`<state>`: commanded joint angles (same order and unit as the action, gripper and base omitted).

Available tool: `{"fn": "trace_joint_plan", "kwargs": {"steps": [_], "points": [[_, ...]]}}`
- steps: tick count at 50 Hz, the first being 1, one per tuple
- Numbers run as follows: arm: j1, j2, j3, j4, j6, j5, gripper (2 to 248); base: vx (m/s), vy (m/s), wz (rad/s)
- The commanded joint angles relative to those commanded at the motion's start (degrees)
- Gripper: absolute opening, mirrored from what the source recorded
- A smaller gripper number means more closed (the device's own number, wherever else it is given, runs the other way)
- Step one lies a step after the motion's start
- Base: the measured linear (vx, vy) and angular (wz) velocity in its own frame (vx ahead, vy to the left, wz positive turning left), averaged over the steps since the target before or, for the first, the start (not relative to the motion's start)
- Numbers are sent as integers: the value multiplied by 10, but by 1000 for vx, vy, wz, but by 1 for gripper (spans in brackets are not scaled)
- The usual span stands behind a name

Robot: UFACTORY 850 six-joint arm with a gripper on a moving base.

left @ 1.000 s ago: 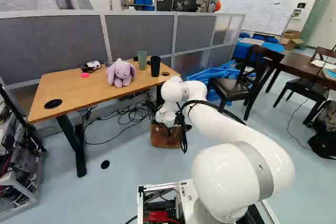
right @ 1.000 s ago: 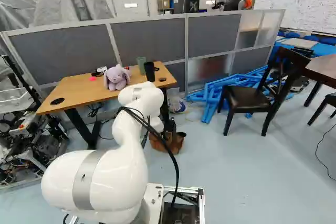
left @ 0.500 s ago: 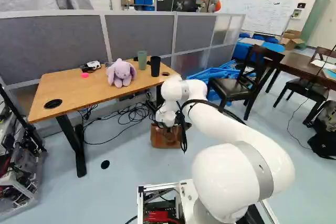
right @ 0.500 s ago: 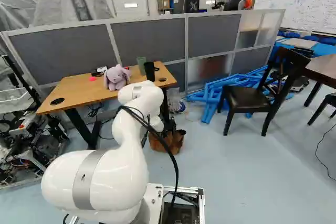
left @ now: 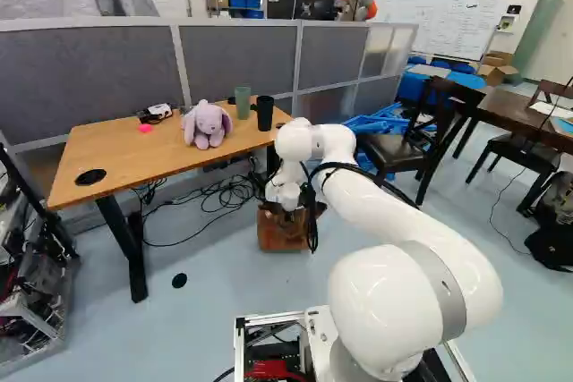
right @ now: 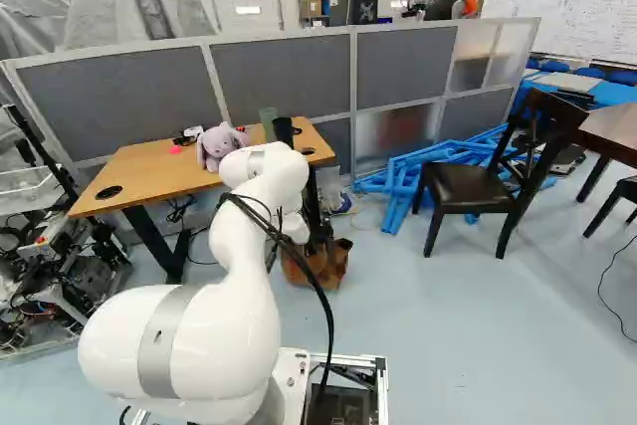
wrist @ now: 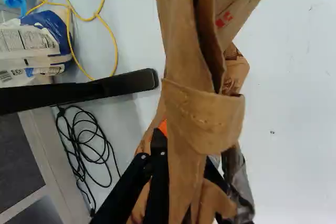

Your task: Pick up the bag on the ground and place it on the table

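Okay, gripper [left: 285, 211] clenched on the brown bag [left: 281, 233], its upper fabric pinched between the two fingers; bag is under it, low by the table [left: 134, 149] end that's at the right of the left base view, can't tell if its bottom touches the floor [left: 224, 279]. Up on the tabletop, plush bunny [left: 207, 123] sits right of middle in that view, green cup [left: 243, 103] and black cup [left: 265, 113] nearer that same end.
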<state>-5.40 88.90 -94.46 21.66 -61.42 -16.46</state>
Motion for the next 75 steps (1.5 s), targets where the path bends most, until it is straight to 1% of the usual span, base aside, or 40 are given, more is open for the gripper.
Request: {"fn": "trace_joint_plan", "kwargs": {"steps": [75], "points": [[0, -157, 141, 0, 0, 0, 21, 0, 0, 0]]}}
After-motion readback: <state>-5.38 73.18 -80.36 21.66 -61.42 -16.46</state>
